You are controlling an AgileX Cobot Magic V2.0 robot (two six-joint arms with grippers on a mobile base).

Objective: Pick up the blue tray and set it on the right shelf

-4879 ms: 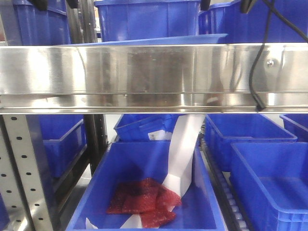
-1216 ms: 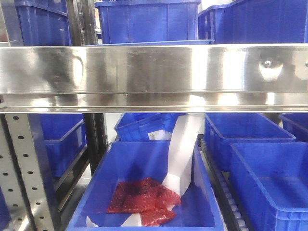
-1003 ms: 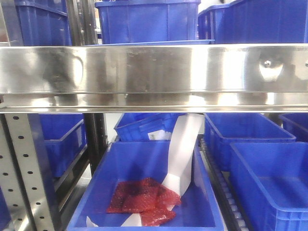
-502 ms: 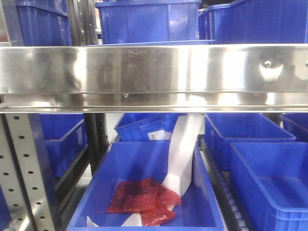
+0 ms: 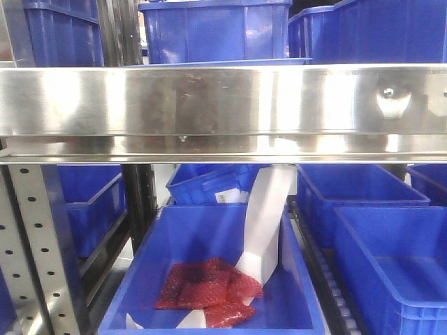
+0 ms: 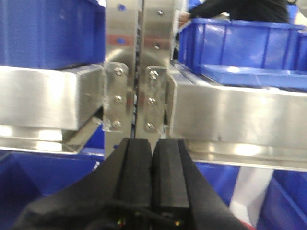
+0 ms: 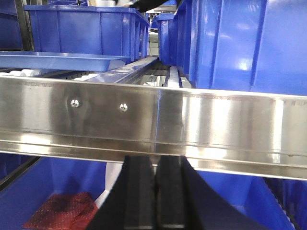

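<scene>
Blue tray (image 7: 62,61): it lies flat on the right shelf, behind the shiny front rail. No pincer touches it. In the front view only its thin rim (image 5: 216,62) peeks over the rail. In the left wrist view it (image 6: 254,75) sits in front of a deep bin.
Left gripper (image 6: 152,158): it is nearest to its camera, low in the picture. Its two black fingers (image 6: 138,172) are pressed flat together with nothing between them. It hangs in front of the shelf rail, apart from the tray.
Right gripper (image 7: 155,167): also low and close. Its two black fingers (image 7: 170,191) are squeezed together and hold nothing. It sits just under the rail's bottom edge.
Right shelf (image 5: 223,108): a wide shiny steel rail runs across the whole front view. In the right wrist view the rail (image 7: 192,124) has two small screws (image 7: 98,105).
Joint plates (image 6: 135,98): small steel plates with screws join two rails at an upright post.
Grey post (image 5: 38,244): it stands at the left under the rail and has round holes.
Lower bin (image 5: 209,272): a deep dark-blue bin under the rail. Red crinkly bags (image 5: 206,289) lie in it, and a white paper strip (image 5: 265,223) leans down into it.
Other bins (image 5: 377,237): more dark-blue bins sit beside and behind it.
Upper bins (image 5: 213,29): deep dark-blue bins stand on the shelf behind the tray.
Person (image 6: 240,8): far back, a dark sleeve reaches over a bin.
</scene>
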